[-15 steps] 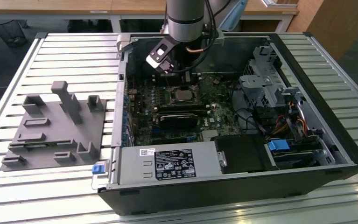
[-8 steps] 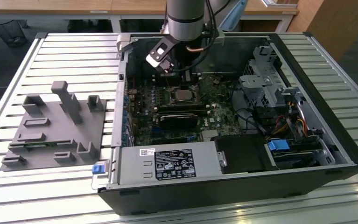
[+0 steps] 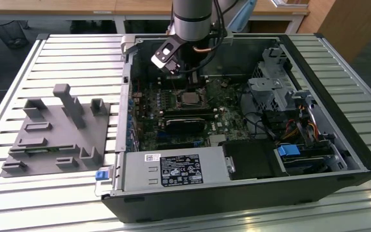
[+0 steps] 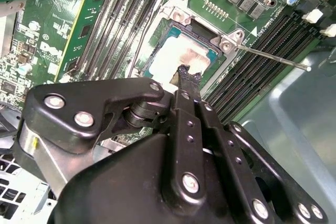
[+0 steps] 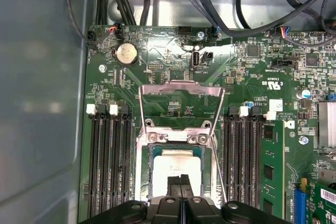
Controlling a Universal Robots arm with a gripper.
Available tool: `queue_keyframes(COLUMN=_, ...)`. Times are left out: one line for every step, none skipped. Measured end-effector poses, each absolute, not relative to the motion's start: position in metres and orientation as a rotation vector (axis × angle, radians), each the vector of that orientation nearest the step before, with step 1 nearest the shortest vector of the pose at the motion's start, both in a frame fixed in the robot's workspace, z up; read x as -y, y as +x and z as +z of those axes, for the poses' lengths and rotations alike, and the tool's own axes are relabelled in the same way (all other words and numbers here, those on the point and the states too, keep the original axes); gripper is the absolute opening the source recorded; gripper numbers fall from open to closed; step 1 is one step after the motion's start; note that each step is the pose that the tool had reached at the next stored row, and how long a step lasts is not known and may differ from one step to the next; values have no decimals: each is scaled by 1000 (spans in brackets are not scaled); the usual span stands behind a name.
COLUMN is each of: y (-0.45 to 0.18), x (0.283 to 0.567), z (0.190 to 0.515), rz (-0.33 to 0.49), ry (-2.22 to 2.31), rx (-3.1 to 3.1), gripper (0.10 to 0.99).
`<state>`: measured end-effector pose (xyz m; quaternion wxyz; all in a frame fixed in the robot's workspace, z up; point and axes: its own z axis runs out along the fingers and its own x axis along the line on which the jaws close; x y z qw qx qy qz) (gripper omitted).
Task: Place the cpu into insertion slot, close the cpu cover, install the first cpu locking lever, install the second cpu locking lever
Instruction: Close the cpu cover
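Inside the case, the cpu lies flat in the slot below the raised cover, with the gripper just above it, fingers together; light, stiff and likely fragile, it seems best held by its edges.

The silver-grey tubular arm hangs vertical above the open black computer case, wrist pointed down into it. The black metal hand is inside the case, its two slim fingers pressed flat together.
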<state>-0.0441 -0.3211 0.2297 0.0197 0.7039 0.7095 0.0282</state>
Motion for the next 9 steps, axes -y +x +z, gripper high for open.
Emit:
queue_keyframes(y=-44, x=321, z=230, rz=87, ry=2184, rx=-2201, gripper=106)
queue_keyframes(y=-44, x=321, z=231, rz=87, ry=2184, rx=-2201, gripper=106)
queue_keyframes(y=-44, x=321, z=232, rz=87, ry=2184, rx=-2201, gripper=106)
queue_keyframes(y=-44, x=321, z=232, rz=88, ry=2184, rx=-2201, gripper=106)
queue_keyframes(y=-44, x=321, z=232, rz=88, ry=2184, rx=-2202, gripper=106)
queue_keyframes(y=-44, x=321, z=232, rz=88, ry=2184, rx=-2202, gripper=106)
queue_keyframes(y=-44, x=322, z=232, rz=88, ry=2184, rx=-2202, gripper=106)
queue_keyframes(y=-44, x=322, z=232, rz=88, ry=2184, rx=-2202, gripper=106)
queue_keyframes(y=-44, x=322, z=232, rz=88, ry=2184, rx=-2202, gripper=106)
